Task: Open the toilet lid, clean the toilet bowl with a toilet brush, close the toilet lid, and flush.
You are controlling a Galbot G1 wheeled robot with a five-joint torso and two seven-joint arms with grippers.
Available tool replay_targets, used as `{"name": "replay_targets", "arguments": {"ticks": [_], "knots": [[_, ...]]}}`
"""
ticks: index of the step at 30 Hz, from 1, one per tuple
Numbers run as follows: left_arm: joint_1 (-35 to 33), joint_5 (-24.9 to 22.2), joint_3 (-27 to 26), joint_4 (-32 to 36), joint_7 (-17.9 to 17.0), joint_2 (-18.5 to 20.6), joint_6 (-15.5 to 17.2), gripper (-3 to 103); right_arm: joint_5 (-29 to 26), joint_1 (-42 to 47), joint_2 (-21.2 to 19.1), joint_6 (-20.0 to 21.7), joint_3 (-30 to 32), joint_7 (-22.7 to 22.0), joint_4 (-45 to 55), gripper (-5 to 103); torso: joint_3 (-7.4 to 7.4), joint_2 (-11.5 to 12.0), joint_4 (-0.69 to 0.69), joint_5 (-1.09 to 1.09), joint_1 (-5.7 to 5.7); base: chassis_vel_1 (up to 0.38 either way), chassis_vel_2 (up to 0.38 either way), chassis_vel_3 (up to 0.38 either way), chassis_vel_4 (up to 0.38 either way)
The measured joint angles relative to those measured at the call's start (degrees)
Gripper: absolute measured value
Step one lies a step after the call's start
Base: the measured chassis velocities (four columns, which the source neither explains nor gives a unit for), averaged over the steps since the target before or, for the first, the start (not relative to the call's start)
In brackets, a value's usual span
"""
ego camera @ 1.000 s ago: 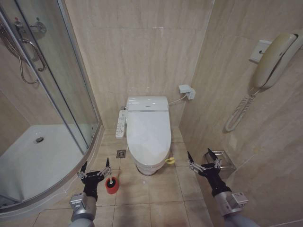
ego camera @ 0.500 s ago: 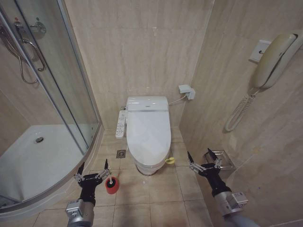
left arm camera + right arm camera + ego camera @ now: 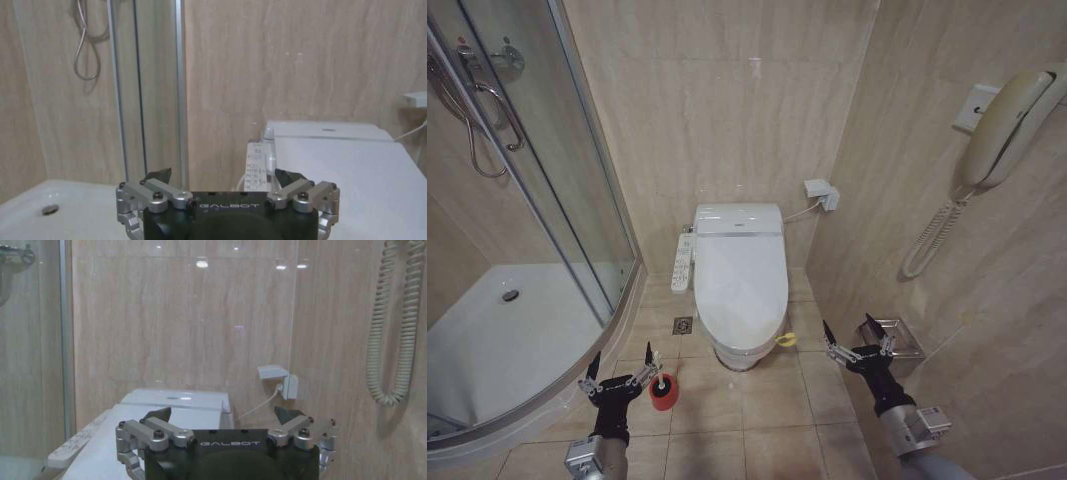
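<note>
The toilet lid (image 3: pixel 740 285) lies shut on the toilet bowl (image 3: pixel 730 353), with a yellow-green loop (image 3: pixel 785 340) at its front right edge. On the floor left of the bowl, the toilet brush (image 3: pixel 666 381) stands in a red cup (image 3: pixel 663 399). My left gripper (image 3: pixel 621 362) hovers open just left of that cup, holding nothing. My right gripper (image 3: pixel 847 330) is open and empty to the right of the bowl, near the wall. In the left wrist view the open left gripper (image 3: pixel 223 176) faces the lid (image 3: pixel 347 170). The right wrist view shows the open right gripper (image 3: pixel 223 416) before the lid (image 3: pixel 200 416).
A white button panel (image 3: pixel 683 262) sticks out on the bowl's left side. The glass shower door (image 3: pixel 547 170) and white shower tray (image 3: pixel 497 340) fill the left. A wall phone (image 3: pixel 1002 125) and a steel paper holder (image 3: pixel 895 338) hang on the right wall. Tiled floor lies before the bowl.
My left gripper has drawn back and lower in the head view, still open beside the red cup. The right arm and the toilet have not moved.
</note>
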State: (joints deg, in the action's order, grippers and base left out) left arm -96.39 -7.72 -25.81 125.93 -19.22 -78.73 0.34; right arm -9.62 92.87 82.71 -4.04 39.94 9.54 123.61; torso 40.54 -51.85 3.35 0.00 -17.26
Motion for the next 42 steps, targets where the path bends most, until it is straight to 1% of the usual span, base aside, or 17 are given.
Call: {"name": "replay_targets", "arguments": {"ticks": [13, 20, 27, 42], "knots": [[-0.5, -0.5, 0.7, 0.3, 0.6, -0.9, 0.2, 100, 0.0, 0.0, 0.0, 0.0, 0.0, 0.0, 0.0, 100, 0.00, 0.0, 0.00, 0.00, 0.00, 0.000, 0.000, 0.000, 0.000], [-1.0, -1.7, 1.2, 0.4, 0.6, -0.9, 0.7, 100, 0.0, 0.0, 0.0, 0.0, 0.0, 0.0, 0.0, 100, 0.00, 0.0, 0.00, 0.00, 0.00, 0.000, 0.000, 0.000, 0.000], [-1.3, -1.0, 0.9, 0.4, 1.6, -1.2, 0.7, 100, 0.0, 0.0, 0.0, 0.0, 0.0, 0.0, 0.0, 100, 0.00, 0.0, 0.00, 0.00, 0.00, 0.000, 0.000, 0.000, 0.000], [-1.3, -0.9, 0.9, 0.4, 1.7, -1.2, 0.7, 100, 0.0, 0.0, 0.0, 0.0, 0.0, 0.0, 0.0, 100, 0.00, 0.0, 0.00, 0.00, 0.00, 0.000, 0.000, 0.000, 0.000]]}}
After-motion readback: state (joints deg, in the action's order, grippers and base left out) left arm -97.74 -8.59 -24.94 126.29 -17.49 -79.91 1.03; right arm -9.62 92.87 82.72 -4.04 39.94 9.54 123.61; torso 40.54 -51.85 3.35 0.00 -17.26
